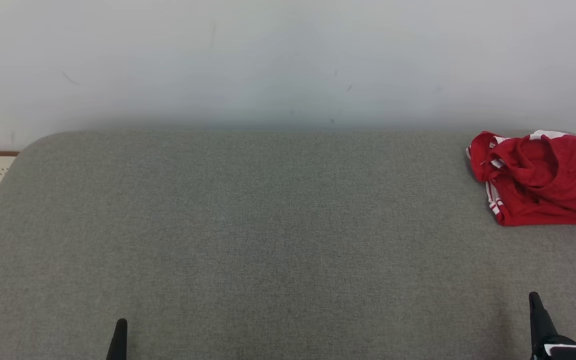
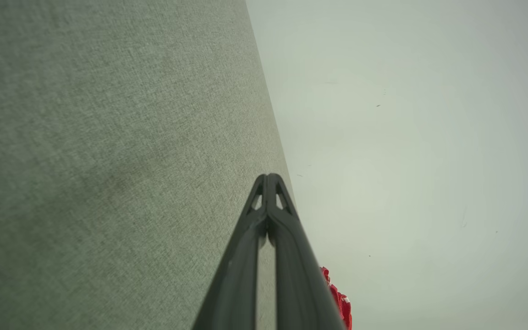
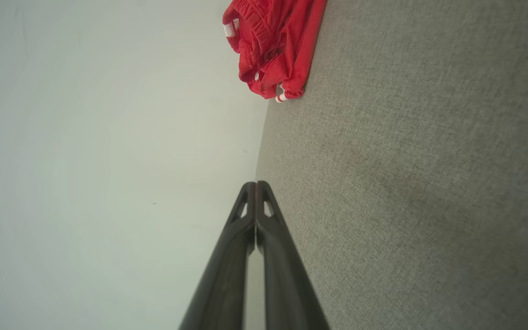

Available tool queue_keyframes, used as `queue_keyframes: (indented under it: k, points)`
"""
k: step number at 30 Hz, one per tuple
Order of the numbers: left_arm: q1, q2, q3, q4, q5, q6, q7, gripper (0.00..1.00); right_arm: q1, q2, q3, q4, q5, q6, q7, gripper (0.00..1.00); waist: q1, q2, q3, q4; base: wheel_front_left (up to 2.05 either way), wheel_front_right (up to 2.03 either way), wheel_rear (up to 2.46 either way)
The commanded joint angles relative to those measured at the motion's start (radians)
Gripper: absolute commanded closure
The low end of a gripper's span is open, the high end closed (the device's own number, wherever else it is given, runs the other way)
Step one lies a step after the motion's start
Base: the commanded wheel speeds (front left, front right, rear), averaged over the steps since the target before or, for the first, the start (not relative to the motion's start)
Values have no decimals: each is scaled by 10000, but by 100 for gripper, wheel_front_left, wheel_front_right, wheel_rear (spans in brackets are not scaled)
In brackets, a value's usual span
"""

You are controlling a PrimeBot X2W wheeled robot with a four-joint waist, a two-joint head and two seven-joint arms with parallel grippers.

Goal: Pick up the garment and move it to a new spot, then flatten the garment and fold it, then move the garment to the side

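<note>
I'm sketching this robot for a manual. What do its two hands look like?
The left hand and right hand look alike: two long, dark fingers with a triangular cut-out near each tip. White marking shows at the right hand's base.

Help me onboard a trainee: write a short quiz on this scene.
1. True or false: the crumpled red garment with white trim lies at the middle of the grey fabric surface.
2. The left gripper is: A open; B shut, empty; C shut on the garment.
3. Which gripper is nearer the garment?
Key: 1 false, it lies far right; 2 B; 3 the right gripper.
</note>
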Motion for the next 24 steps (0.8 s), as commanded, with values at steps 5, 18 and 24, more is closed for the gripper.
queue_keyframes:
  k: [5,18,24]
  points:
    - [-237,2,38,69,-615,-115,155,100,-124,12,-142,10,571,3,181,100,-1,-1,25,-1,0,0,0]
    - [-380,-6,47,260,-1666,-253,377,100,-210,62,-390,84,1610,4,510,100,-1,-1,89,-3,0,0,0]
    - [-403,-11,51,326,-2073,-279,451,100,-187,80,-479,113,1969,4,632,100,-1,-1,114,-4,0,0,0]
